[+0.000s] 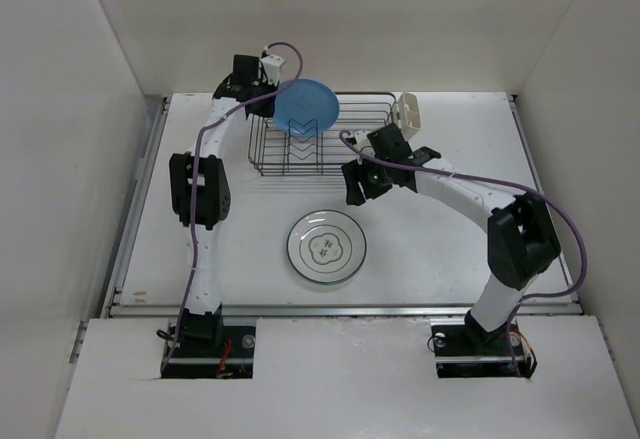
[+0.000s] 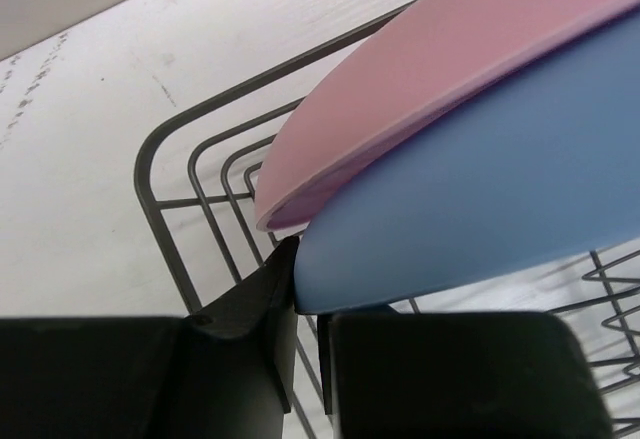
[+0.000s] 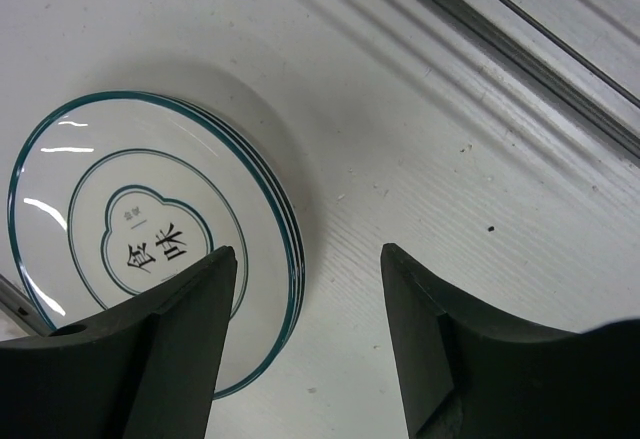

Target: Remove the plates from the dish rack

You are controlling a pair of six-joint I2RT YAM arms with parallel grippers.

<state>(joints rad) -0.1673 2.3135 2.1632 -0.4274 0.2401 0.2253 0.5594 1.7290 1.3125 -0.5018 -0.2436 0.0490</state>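
Observation:
The dark wire dish rack (image 1: 345, 154) stands at the back of the table. A blue plate (image 1: 306, 106) is tilted above its left end. My left gripper (image 1: 270, 102) is shut on that plate's left rim. In the left wrist view the gripper (image 2: 308, 284) pinches the blue plate (image 2: 500, 189), a pink plate (image 2: 440, 69) lies right behind it, and the rack wires (image 2: 160, 214) show below. A stack of white plates with green rims (image 1: 327, 247) lies flat in front of the rack. My right gripper (image 1: 353, 196) is open and empty, above the table beside the stack (image 3: 150, 249), with its jaws (image 3: 305, 259) wide apart.
A cream cutlery cup (image 1: 408, 112) sits on the rack's right end. White walls enclose the table on the left, right and back. A metal rail (image 1: 340, 309) runs along the near edge; it also shows in the right wrist view (image 3: 520, 49).

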